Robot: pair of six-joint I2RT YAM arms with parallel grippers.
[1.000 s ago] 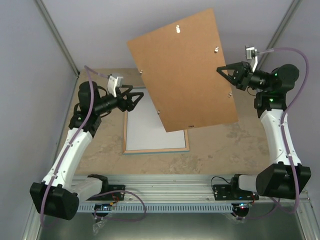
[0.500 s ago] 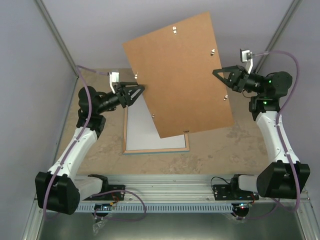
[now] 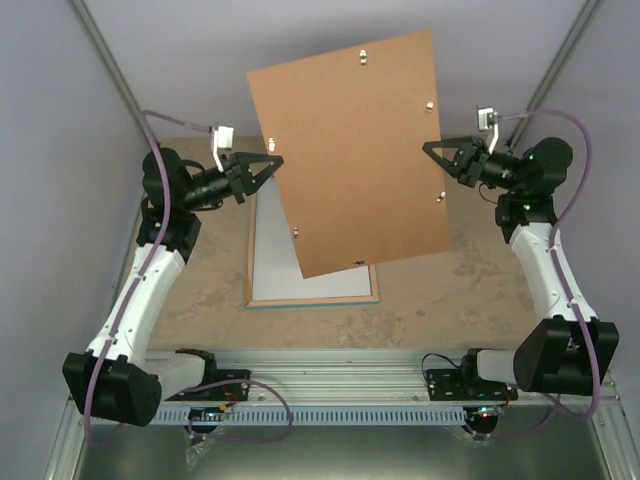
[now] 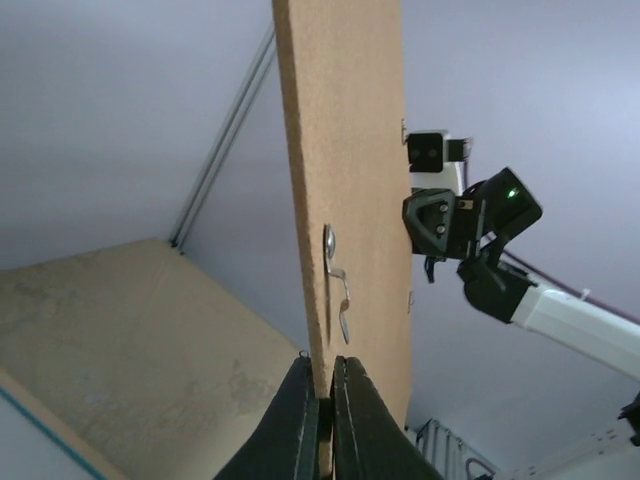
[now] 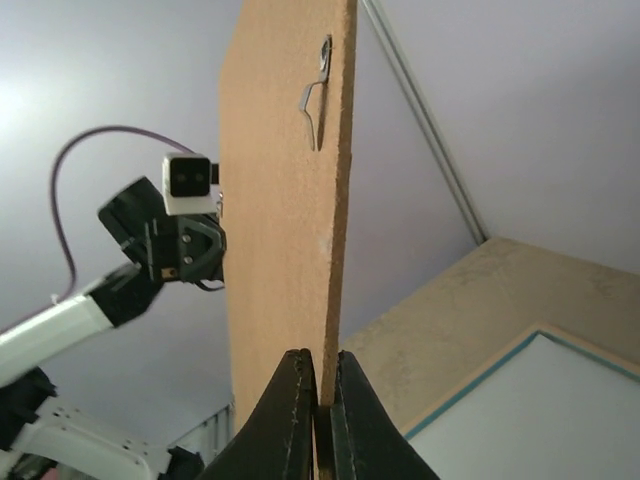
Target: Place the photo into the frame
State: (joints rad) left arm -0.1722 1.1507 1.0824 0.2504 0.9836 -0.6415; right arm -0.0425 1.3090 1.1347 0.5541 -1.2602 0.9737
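From my station I see pale lavender-grey panels closing in the cell: the left wall (image 3: 50, 150), the back wall (image 3: 200, 40) and the right wall (image 3: 615, 90); a thin aluminium strut runs up each rear corner, the left strut (image 3: 110, 70) and the right strut (image 3: 575, 35); the tabletop (image 3: 450, 300) is tan and mottled like stone; along its near edge lies a silver aluminium rail (image 3: 340, 365), with a slotted grey cable duct (image 3: 340, 412) just in front of it; nearer still I see a dull metal sheet (image 3: 340, 455); the light is soft and even; on my right wrist camera the wall brightens almost to white at the left.
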